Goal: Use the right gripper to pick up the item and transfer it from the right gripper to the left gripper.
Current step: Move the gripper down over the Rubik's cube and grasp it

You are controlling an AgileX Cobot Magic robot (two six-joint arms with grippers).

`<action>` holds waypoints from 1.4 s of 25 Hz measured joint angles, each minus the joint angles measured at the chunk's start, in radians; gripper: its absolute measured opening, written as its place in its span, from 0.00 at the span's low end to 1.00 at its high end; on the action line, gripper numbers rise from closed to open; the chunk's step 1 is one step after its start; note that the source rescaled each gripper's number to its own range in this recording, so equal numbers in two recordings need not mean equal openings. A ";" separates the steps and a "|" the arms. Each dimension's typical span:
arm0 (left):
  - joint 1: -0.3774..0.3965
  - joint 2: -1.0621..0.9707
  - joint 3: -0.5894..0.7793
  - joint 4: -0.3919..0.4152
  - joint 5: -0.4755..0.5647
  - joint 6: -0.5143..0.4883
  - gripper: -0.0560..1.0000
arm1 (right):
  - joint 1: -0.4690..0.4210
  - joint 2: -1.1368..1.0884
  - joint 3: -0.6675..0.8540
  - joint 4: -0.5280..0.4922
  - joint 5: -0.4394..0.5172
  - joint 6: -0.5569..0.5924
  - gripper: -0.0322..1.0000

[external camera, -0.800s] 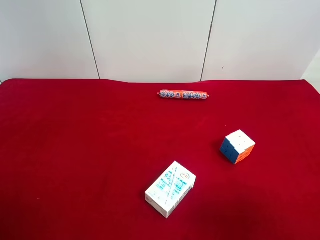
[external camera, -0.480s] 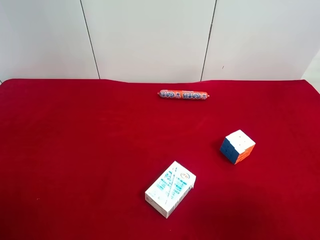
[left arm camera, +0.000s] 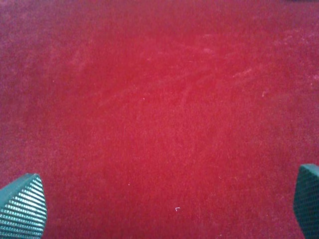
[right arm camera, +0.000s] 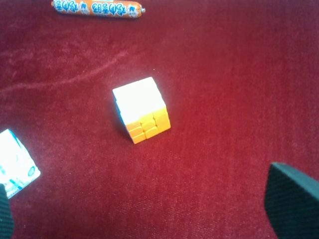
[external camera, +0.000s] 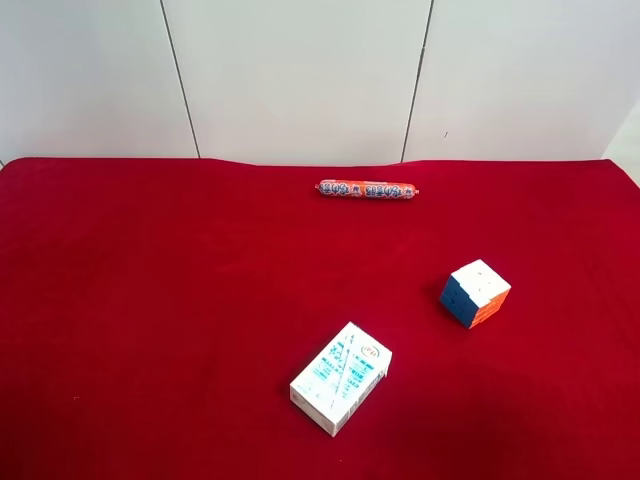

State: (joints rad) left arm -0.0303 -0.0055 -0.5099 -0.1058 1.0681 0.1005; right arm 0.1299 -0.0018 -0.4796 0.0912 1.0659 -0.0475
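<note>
The puzzle cube (external camera: pixel 475 293) with white, orange and blue faces sits on the red cloth at the exterior high view's right. It also shows in the right wrist view (right arm camera: pixel 142 109), white face up and orange face toward the camera. My right gripper (right arm camera: pixel 149 209) is open above the cloth, its fingertips (right arm camera: pixel 291 199) spread wide and well short of the cube. My left gripper (left arm camera: pixel 164 204) is open and empty over bare red cloth, with its textured fingertips (left arm camera: pixel 22 206) at the frame's corners. Neither arm shows in the exterior high view.
A white-and-blue printed carton (external camera: pixel 340 377) lies near the front middle, and its corner shows in the right wrist view (right arm camera: pixel 15 164). A thin orange sausage stick (external camera: pixel 367 189) lies at the back, also in the right wrist view (right arm camera: pixel 98 7). White wall panels stand behind the table.
</note>
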 joint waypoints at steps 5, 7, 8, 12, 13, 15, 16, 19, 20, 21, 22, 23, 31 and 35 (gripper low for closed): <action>0.000 0.000 0.000 0.000 0.000 0.000 1.00 | 0.000 0.000 0.000 0.000 0.000 0.000 1.00; 0.000 0.000 0.000 0.000 0.000 0.000 1.00 | 0.000 0.000 0.000 0.000 0.000 0.000 1.00; 0.000 0.000 0.000 0.000 0.000 0.000 1.00 | 0.000 0.000 0.000 0.000 0.000 0.000 1.00; 0.000 0.000 0.000 0.000 0.000 0.001 1.00 | 0.000 0.000 0.000 0.009 0.000 0.001 1.00; 0.000 0.000 0.000 0.000 0.000 0.001 1.00 | 0.000 0.004 -0.001 0.009 0.003 0.009 1.00; 0.000 0.000 0.000 0.000 0.000 0.001 1.00 | 0.000 0.050 -0.023 0.009 0.026 0.047 1.00; 0.000 0.000 0.000 0.000 0.000 0.001 1.00 | 0.000 0.095 -0.043 0.008 0.036 0.069 1.00; 0.000 0.000 0.000 0.000 0.000 0.001 1.00 | 0.000 0.258 -0.125 -0.010 0.039 0.086 1.00; 0.000 0.000 0.000 0.000 0.000 0.001 1.00 | 0.000 0.323 -0.158 -0.019 0.038 0.083 1.00; 0.000 0.000 0.000 0.000 0.000 0.001 1.00 | 0.000 0.379 -0.186 -0.028 0.034 0.077 1.00; 0.000 0.000 0.000 0.000 0.000 0.001 1.00 | 0.000 0.446 -0.220 -0.039 0.034 0.073 1.00; 0.000 0.000 0.000 0.000 0.000 0.001 1.00 | 0.000 0.514 -0.252 -0.048 0.033 0.067 1.00; 0.000 0.000 0.000 0.000 0.000 0.002 1.00 | 0.012 1.037 -0.402 -0.066 -0.002 -0.025 1.00; 0.000 0.000 0.000 0.000 0.000 0.002 1.00 | 0.036 1.256 -0.443 -0.066 -0.010 -0.061 1.00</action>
State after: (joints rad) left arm -0.0303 -0.0055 -0.5099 -0.1060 1.0681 0.1022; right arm 0.1664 1.2545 -0.9226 0.0255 1.0558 -0.1084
